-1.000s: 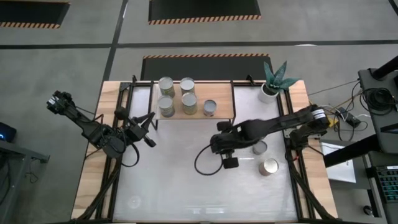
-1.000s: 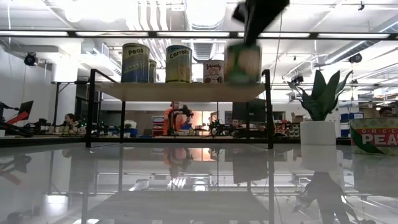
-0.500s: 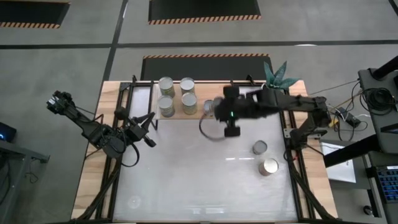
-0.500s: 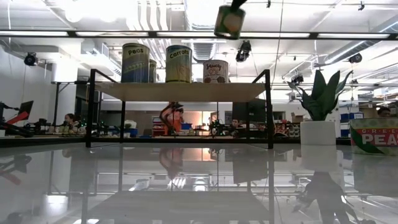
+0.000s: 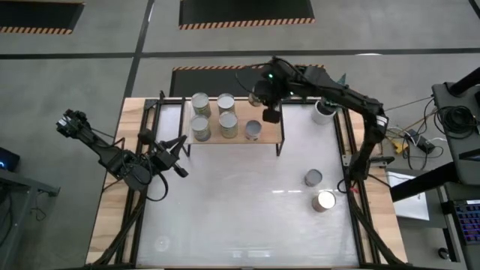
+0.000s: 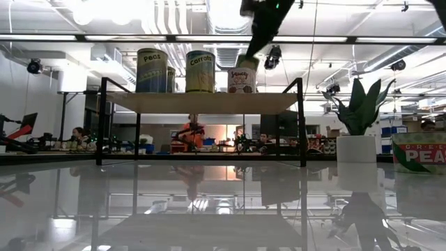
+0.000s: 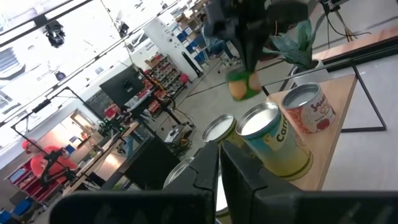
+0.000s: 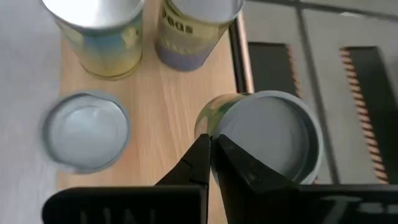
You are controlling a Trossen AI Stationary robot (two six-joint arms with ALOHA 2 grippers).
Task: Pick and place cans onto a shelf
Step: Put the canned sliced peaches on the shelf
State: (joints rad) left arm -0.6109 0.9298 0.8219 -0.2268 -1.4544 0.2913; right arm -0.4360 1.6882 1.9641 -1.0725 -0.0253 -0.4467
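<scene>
The shelf (image 5: 244,111) stands at the table's far edge, its wooden board (image 6: 202,102) on black legs. Several cans stand on it, among them a peas can (image 6: 151,70), a carrots can (image 6: 200,71) and a short red-and-white can (image 6: 240,81). My right gripper (image 5: 259,94) is over the shelf's far right part, shut on a green-sided can (image 8: 267,143) with a grey lid. That can hangs tilted above and behind the short can (image 6: 247,61). My left gripper (image 5: 178,154) waits shut and empty over the table's left side. My right gripper pinches the can's top rim (image 8: 212,127) at one side between its two fingers, which come from above, pointing down. The can hangs below the fingers, tilted, lifted clear of the shelf board (image 8: 161,106).
Two more cans stand on the white table at the right, one (image 5: 313,178) dull-topped and one (image 5: 324,201) shiny. A white pot with a green plant (image 5: 325,106) stands right of the shelf. A peas can (image 6: 418,153) shows at the low view's right edge.
My right gripper has carried the can from over the table's middle up and toward the far edge, then down toward the shelf's far right part. The can stays hanging below the fingers, clear of everything.
</scene>
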